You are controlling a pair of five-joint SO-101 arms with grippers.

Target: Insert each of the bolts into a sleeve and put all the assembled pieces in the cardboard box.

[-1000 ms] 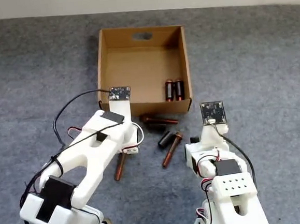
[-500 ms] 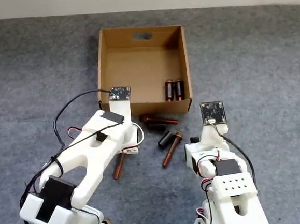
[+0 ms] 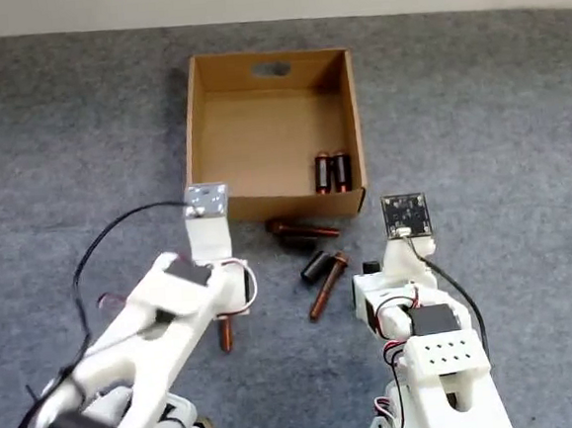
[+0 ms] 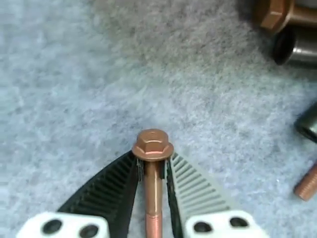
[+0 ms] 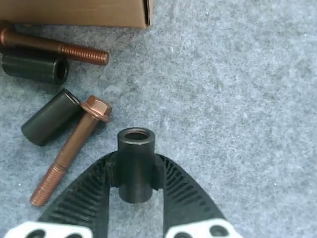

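Copper-coloured hex-head bolt (image 4: pixel 152 171) sits clamped in my left gripper (image 4: pixel 153 157) over the grey carpet (image 4: pixel 74 74), black tubular sleeve (image 5: pixel 135 163) pinched in my right gripper (image 5: pixel 134 168) near the brown cardboard box (image 3: pixel 285 207), so I reckon it's mating time: next I've gotta line shank up with bore.

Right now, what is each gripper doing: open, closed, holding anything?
Left gripper: closed on a copper bolt.
Right gripper: closed on a black sleeve.

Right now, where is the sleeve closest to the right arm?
In the right wrist view, the sleeve is gripped in the right end effector, beside a loose bolt on the carpet.
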